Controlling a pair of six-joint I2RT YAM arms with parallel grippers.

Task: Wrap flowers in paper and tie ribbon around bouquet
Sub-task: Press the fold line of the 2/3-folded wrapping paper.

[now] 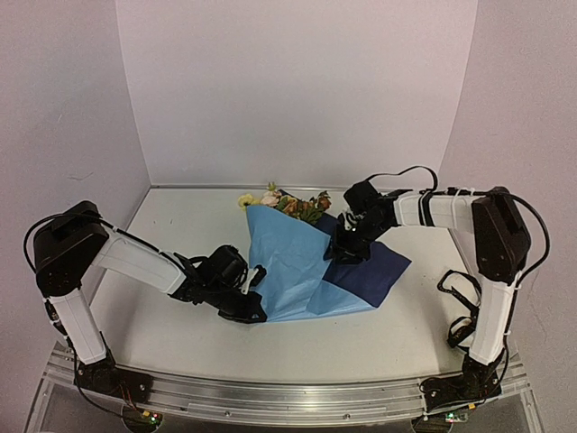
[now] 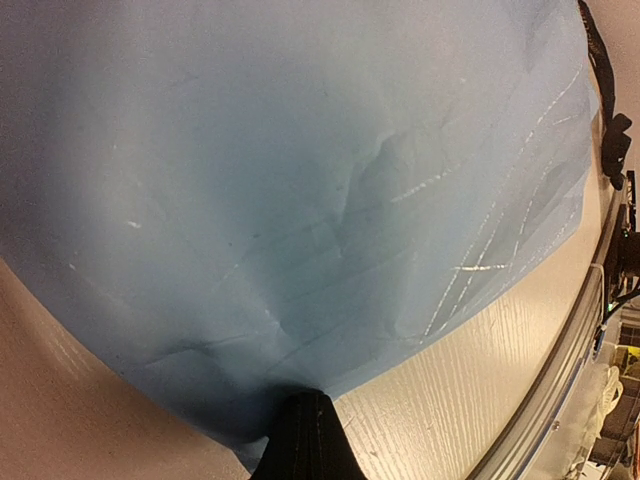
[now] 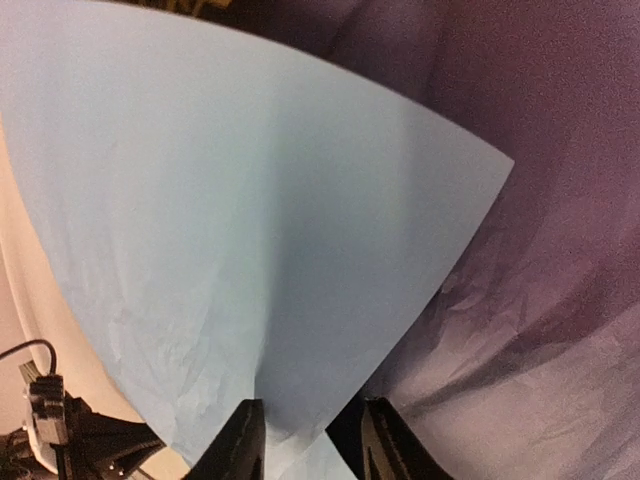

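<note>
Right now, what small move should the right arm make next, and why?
Probably draw the right gripper back off the paper: its jaws stand apart around the light-blue flap, while the left gripper pinches the near corner, so the fold seems placed.

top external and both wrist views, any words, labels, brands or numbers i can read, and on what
No text to quote: nothing readable shows in any view.
The paper is plain blue on both faces.
The flowers carry no visible tag.
</note>
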